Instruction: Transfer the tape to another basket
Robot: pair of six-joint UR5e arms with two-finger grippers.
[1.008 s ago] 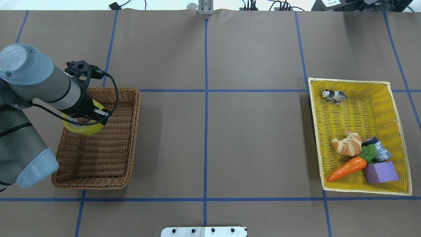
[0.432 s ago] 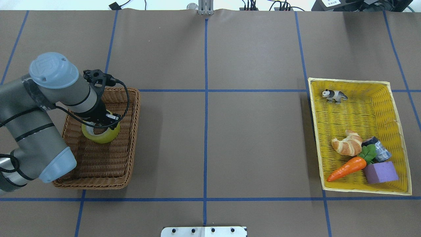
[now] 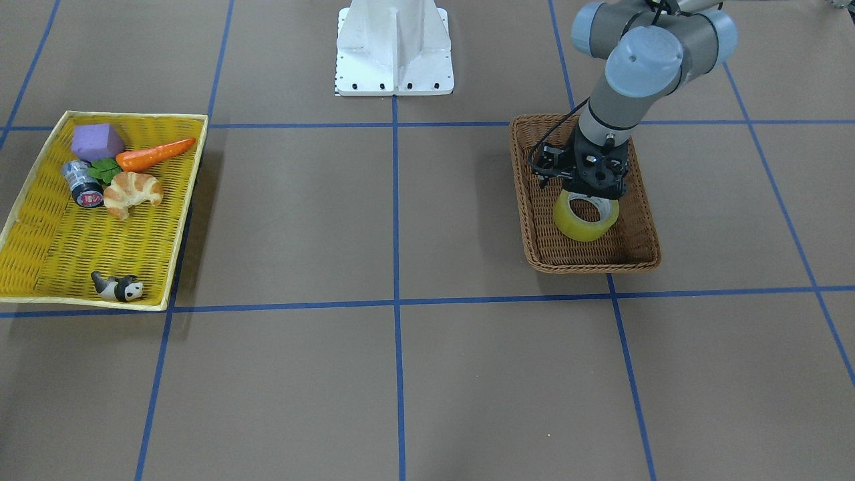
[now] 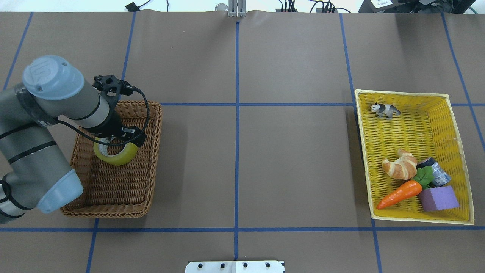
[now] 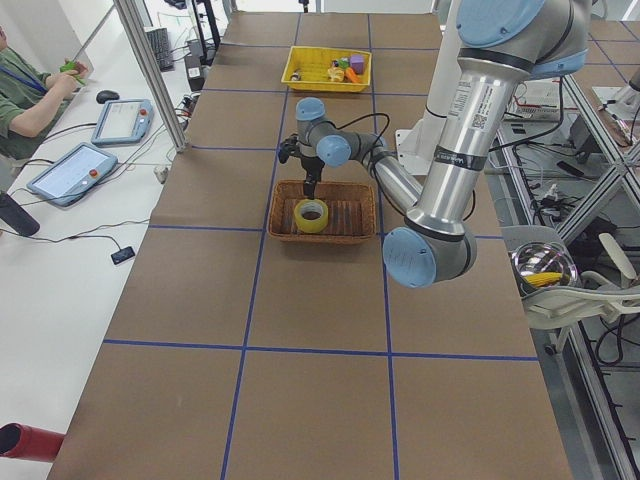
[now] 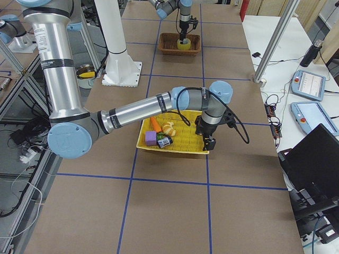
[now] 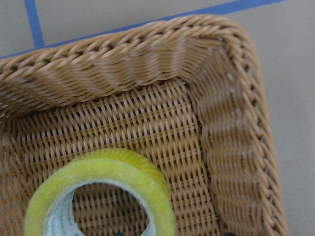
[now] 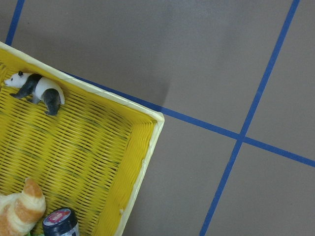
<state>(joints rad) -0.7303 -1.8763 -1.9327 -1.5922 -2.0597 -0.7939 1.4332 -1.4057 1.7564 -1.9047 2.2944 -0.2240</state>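
Brown paper with blue grid lines covers the worktop (image 4: 288, 159). A shallow yellow tray (image 4: 460, 151) is set on the robot's right side of it and a deep brown wicker basket (image 4: 153, 151) on its left, well apart.

The right arm is missing from the overhead view. Only the right-end view shows the right gripper (image 6: 209, 142), hung over the tray's far corner, and whether its jaws are open or closed cannot be told from there.

The left gripper (image 3: 589, 194) is pointed down into the basket, just over the tape (image 3: 574, 227). Its jaws are hidden behind its own body in the front and overhead views, but the roll is not gripped.

The tape is placed inside the basket, in the half away from the robot. Its hole is turned upward, so its axis stands nearly upright. In the left wrist view the weave is seen through the hole, and the whitish printed core is shown.
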